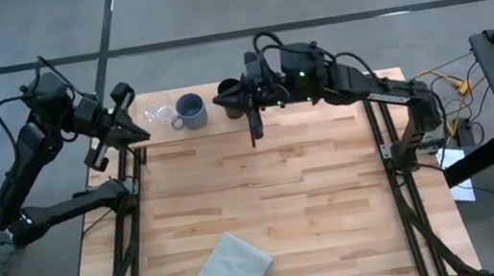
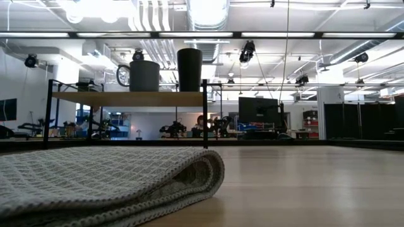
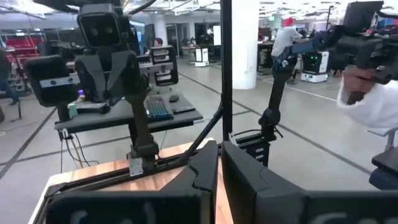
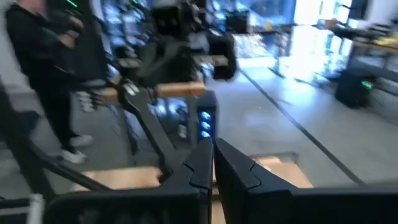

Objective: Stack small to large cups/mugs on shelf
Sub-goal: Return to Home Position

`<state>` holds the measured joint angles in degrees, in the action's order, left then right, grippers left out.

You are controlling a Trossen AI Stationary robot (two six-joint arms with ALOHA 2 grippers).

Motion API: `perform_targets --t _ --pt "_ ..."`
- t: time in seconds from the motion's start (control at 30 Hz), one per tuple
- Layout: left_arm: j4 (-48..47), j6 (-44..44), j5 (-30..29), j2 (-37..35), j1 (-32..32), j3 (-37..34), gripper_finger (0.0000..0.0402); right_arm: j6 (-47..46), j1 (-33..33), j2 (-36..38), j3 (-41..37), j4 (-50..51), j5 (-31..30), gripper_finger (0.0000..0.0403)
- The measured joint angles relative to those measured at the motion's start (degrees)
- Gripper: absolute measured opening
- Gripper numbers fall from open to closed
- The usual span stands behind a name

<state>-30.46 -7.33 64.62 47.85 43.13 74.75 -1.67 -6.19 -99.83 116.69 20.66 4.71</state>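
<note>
Cups shelved; homing seems in hand.
Glass cup (image 1: 158, 109), mug (image 1: 190, 112) and black cup (image 1: 232, 97) are lining the shelf (image 2: 113, 99) at the table (image 1: 265, 194)'s far edge; left gripper (image 3: 219, 152) and right gripper (image 4: 212, 152), clenched empty, are needing a clear retreat.

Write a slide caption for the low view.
On the shelf, a mug and a black cup stand behind a folded grey cloth.

Left gripper (image 3: 220, 149) closed, right gripper (image 4: 213, 148) closed, both held aloft.
</note>
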Motion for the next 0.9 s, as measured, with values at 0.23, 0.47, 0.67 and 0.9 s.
perform_targets --t 0.23,0.47,0.67,0.9 --pt "-0.49 -0.61 -2.76 -1.86 0.02 -4.68 0.0008 1.14 -0.59 0.1 -5.8 -5.88 1.37 0.0008" --pt "0.16 1.62 -12.22 -7.28 0.03 -10.92 0.0001 2.15 -0.75 6.82 -16.45 -8.94 1.87 0.0008" --pt "8.69 8.86 -14.4 -14.73 0.02 -15.92 0.0 1.8 -2.4 18.09 -32.85 -22.88 8.12 0.0008" --pt "19.11 17.76 -19.33 -23.55 0.02 -26.77 0.0 -0.73 -3.22 26.3 -54.11 -41.56 8.35 0.0008"
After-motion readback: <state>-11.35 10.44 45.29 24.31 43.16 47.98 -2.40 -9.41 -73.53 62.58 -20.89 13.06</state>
